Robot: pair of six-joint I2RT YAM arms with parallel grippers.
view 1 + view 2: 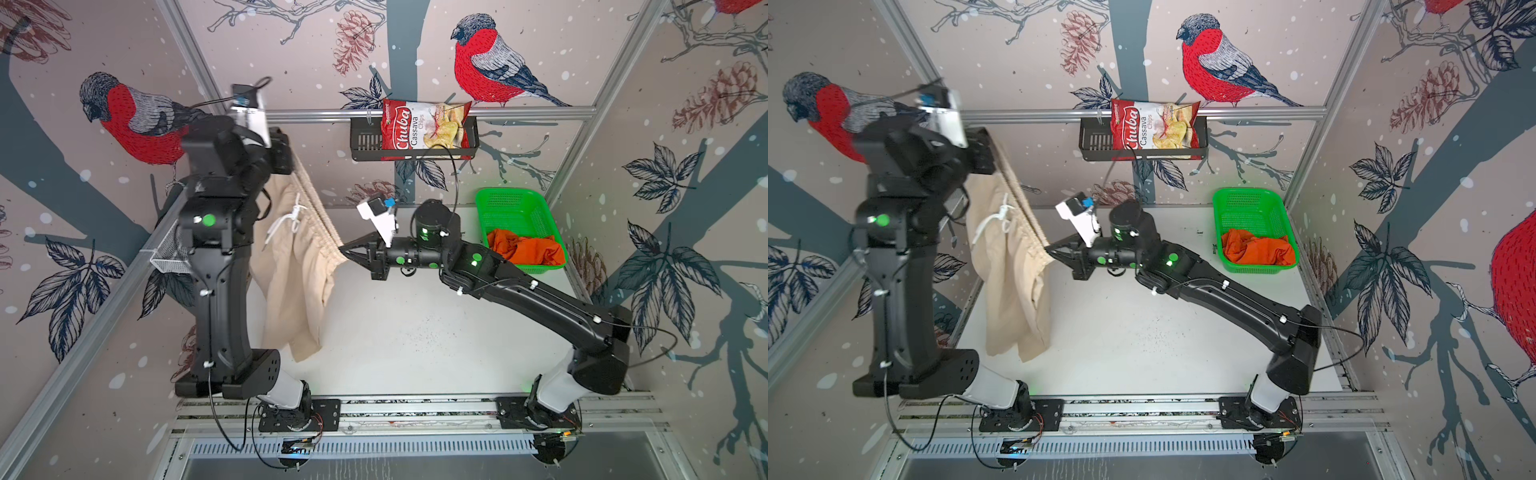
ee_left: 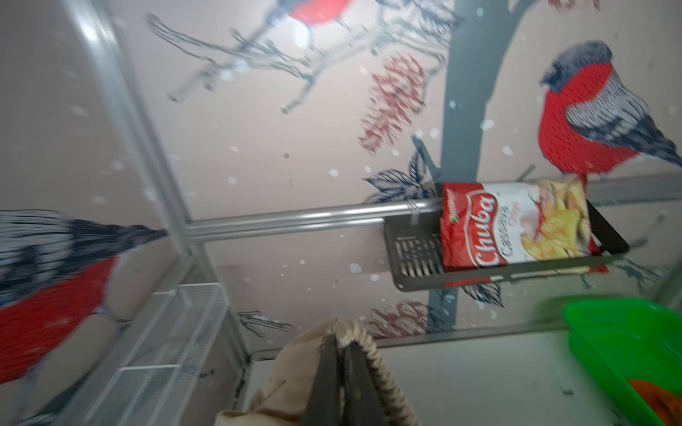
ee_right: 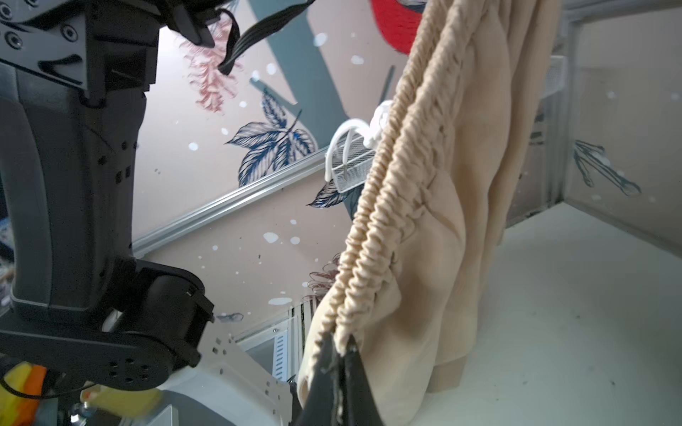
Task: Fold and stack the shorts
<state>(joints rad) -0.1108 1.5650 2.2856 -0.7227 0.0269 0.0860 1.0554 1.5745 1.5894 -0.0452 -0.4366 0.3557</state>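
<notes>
Fig. Mid-air spread: my left fingers and right fingers, each pair pressed together, pinch opposite ends of the waistband, holding the beige shorts taut above the desk, legs hanging down. The orange shorts lie crumpled in the green basket, far right
</notes>
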